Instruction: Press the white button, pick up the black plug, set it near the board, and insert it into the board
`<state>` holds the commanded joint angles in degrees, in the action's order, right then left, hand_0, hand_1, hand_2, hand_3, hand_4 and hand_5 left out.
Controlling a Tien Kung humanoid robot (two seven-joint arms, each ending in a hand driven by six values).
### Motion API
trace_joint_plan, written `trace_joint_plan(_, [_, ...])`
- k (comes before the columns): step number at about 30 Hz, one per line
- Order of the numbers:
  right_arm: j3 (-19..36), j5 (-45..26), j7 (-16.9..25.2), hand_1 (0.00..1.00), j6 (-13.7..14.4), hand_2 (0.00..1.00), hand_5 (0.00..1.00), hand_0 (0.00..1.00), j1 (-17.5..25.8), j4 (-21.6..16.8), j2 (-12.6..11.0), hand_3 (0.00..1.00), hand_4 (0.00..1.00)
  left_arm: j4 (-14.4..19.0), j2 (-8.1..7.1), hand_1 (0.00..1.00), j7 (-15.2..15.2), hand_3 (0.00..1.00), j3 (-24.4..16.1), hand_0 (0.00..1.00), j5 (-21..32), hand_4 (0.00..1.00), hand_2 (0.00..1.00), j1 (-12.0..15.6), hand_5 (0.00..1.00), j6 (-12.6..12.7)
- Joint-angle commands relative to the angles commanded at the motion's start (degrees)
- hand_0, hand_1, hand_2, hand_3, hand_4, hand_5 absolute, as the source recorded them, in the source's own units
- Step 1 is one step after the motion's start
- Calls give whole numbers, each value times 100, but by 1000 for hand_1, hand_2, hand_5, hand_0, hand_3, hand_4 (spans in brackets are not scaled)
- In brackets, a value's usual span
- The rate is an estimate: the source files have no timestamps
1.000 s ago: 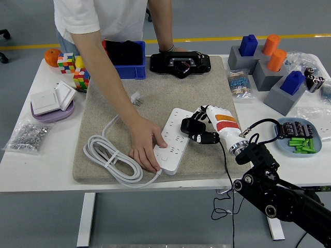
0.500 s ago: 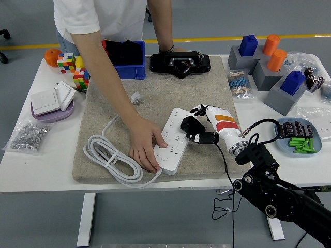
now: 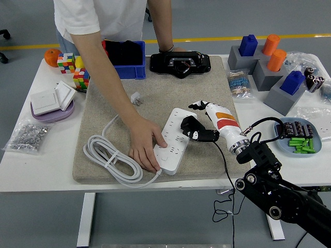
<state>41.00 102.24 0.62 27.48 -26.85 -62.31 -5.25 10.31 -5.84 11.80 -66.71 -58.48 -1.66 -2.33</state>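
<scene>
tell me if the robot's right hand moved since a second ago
Yes. The right hand, open at the black plug, has shifted left and slightly up, so it sits further over the white power strip.

Head view. The robot's right arm [image 3: 279,199] enters from the lower right corner of the frame and runs up and to the left, its black jointed links ending in a white-and-orange wrist section [image 3: 223,122]. The right hand [image 3: 197,125] lies just right of frame centre, fingers open at the black plug [image 3: 188,125], with one finger [image 3: 195,106] extended toward the upper left. The person's arm [image 3: 106,72] descends from the upper left; the person's hand [image 3: 145,147] rests palm down, fingers spread, in the lower middle of the frame.
</scene>
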Motion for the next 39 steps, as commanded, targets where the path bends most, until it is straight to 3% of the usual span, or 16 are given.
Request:
trace_joint_plan(5, [153,-73,127,813,-279,785,409,800,214,-492,-195,772,998,0,17,666,-16,681,-65,706,-14,665,586,8,259,4])
trace_joint_plan(6, [174,-111,177,875,-344,822,600,907,262,-569,-240,800,998,0,20,665,-16,681,-83,706,-14,666,585,6,260,4])
trace_joint_plan(11, [245,-318,377,875,-641,822,600,907,517,-808,-463,800,998,0,17,665,-28,681,-130,706,-40,666,585,-17,260,5])
trace_joint_plan(12, [255,-383,424,909,-703,853,749,962,591,-845,-525,812,998,0,18,664,-26,680,-143,706,-48,665,585,-22,261,5])
trace_joint_plan(17, [269,-584,522,909,-862,853,749,962,834,-951,-685,812,998,0,31,664,-33,680,-159,706,-27,665,585,-20,261,8])
trace_joint_plan(18, [265,-600,540,930,-885,874,870,990,868,-956,-706,833,969,0,34,665,-33,680,-163,706,-27,665,585,-19,263,8])
trace_joint_plan(39, [31,-510,459,937,-961,885,876,998,738,-680,-564,837,956,0,48,663,-45,679,-174,706,9,663,584,-20,265,11])
